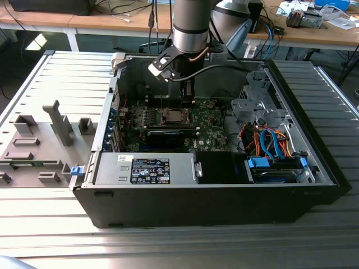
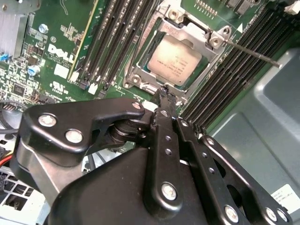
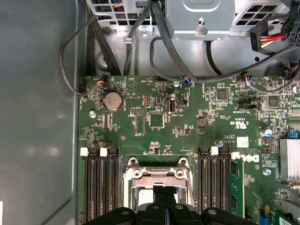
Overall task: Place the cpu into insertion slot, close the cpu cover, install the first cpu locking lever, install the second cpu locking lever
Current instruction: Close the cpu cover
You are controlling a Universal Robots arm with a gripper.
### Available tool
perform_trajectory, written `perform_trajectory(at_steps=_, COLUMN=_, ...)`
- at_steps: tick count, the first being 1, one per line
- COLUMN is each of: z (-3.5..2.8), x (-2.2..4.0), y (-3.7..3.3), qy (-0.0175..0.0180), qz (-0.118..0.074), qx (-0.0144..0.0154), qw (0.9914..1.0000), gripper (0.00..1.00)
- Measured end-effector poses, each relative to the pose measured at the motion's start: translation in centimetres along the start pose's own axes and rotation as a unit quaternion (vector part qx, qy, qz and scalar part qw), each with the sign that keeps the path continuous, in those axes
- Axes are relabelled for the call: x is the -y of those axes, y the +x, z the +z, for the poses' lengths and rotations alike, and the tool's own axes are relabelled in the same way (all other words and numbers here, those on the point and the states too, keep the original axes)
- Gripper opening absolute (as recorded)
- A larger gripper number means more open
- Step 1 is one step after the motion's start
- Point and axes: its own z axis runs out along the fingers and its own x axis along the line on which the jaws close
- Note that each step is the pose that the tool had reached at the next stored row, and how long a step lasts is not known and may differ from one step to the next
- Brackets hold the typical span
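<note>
Apparently mid lever step: gripper (image 2: 164, 91), fingers together, beside the cpu cover (image 2: 140, 75) shut over the cpu (image 2: 176, 58), ten o'clock in the exterior view's case (image 1: 224, 196); free-looking locking lever (image 2: 253, 52) likely needs pressing down.

The cpu (image 2: 174, 61) in insertion slot (image 2: 138, 77)

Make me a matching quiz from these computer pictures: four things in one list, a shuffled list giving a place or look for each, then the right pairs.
Things:
1. chip
2. coin battery
3. gripper
4. thin metal lever

Descriptions:
A. round and silver, on the green board
B. black, its tip right at the socket's edge
C. slanting out across the black memory slots
D. silvery square, lying inside the metal frame

Pairs: 1-D, 2-A, 3-B, 4-C
</note>
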Motion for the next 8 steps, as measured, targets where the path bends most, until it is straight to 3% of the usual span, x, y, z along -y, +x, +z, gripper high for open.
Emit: perform_trajectory(at_steps=8, z=0.16, x=0.35, y=0.0, qy=0.0, qz=0.0, qx=0.0, qw=1.0, gripper=0.11)
